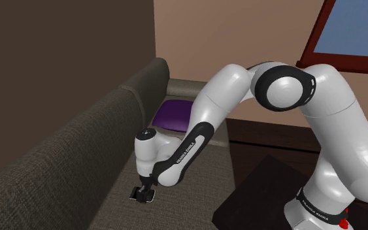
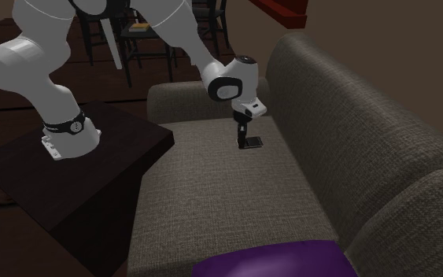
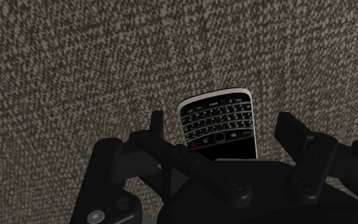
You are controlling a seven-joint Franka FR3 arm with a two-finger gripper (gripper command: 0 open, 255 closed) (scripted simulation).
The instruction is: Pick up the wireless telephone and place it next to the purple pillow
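Observation:
The telephone (image 3: pixel 217 137) is a black handset with a keypad and a silver rim, lying flat on the sofa seat (image 2: pixel 212 189). My gripper (image 3: pixel 222 121) stands open just above it, one black finger on each side with a small gap to the phone's edges. In the shoulder view the gripper (image 1: pixel 143 191) is low over the phone (image 1: pixel 140 198), near the seat's front end. The second exterior view has the gripper (image 2: pixel 246 132) pointing straight down at the phone (image 2: pixel 250 143). The purple pillow (image 1: pixel 172 114) lies at the other end of the seat (image 2: pixel 275 260).
The sofa's backrest (image 1: pixel 65 150) rises along one side of the seat and an armrest (image 2: pixel 180 98) closes the end near the phone. My dark stand (image 2: pixel 70 169) sits beside the sofa. Chairs (image 2: pixel 133 31) stand further back, and a red-framed window (image 1: pixel 355 32) is behind the arm.

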